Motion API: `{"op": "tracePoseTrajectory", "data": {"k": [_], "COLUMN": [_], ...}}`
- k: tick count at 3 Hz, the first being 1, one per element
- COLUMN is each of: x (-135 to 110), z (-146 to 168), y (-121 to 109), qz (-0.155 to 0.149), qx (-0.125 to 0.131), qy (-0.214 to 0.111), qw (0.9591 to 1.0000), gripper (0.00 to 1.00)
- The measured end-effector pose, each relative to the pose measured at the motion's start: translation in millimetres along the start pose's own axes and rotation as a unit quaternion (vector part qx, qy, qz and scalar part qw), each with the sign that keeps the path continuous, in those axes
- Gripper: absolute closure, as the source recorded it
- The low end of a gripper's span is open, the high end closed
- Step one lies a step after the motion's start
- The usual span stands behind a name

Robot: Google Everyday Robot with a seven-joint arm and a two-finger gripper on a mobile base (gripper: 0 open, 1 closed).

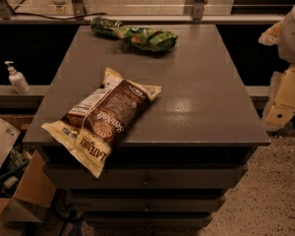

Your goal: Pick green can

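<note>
Noted green can on its side at the far left of the grey cabinet top, close to the back edge, long axis running left-right, right end touching or just beside the crinkled chip bag. Found gripper at the right frame edge, off the cabinet's right side, well apart from the can; cannot tell whether open or closed. Expect a diagonal reach over the bare right half, clear of the brown snack bag at the near-left edge, closing across the can's short axis near its free left end.
</note>
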State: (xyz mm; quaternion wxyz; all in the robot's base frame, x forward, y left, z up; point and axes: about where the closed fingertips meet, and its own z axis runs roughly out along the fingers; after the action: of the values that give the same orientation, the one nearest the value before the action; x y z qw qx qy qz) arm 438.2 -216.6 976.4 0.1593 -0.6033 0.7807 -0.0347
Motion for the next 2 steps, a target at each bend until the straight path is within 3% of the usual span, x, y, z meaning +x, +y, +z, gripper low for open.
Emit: {"op": "tracePoseTrajectory", "data": {"k": [1,2], "x": [0.0,-16.3], "z": [0.0,18.9], "y": [0.0,-1.9], "qz": [0.0,-0.018], "qx": [0.0,0.002], "qy": [0.0,-0.01], "qw": [1.0,0.9998], "gripper": [0.0,0.0]}}
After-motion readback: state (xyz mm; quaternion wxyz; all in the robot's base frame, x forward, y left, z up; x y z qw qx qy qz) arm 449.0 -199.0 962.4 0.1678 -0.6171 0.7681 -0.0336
